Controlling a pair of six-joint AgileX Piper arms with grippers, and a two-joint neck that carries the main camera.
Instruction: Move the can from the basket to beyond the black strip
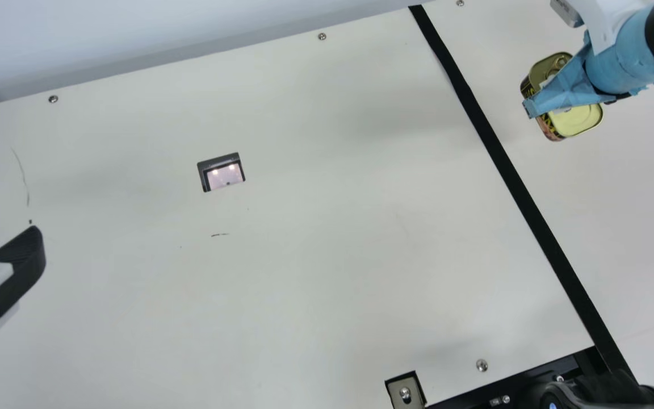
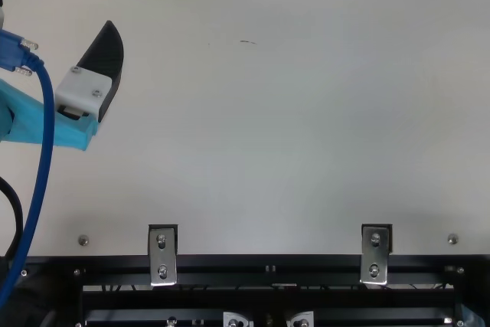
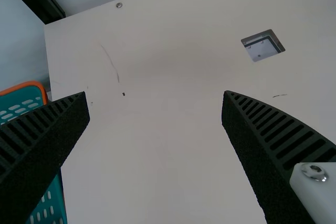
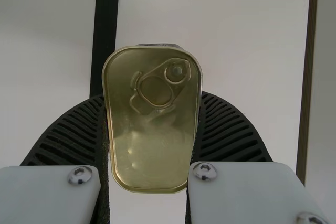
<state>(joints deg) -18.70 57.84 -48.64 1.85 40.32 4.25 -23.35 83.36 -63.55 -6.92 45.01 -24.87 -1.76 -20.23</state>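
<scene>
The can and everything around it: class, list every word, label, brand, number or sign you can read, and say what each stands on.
Can: printed lettering on its side, too small and partly covered to read.
Lid of the can: no text seen.
Black fitting at the main view's bottom right: a small blue mark, too small to read.
Nothing can be quoted.

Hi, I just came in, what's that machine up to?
The right gripper holds a gold-topped can between its fingers. The can is over the far side of the black strip, where the task wants it, though I can't tell whether it touches the table. The left gripper is open and empty, with the basket off to one side.
</scene>
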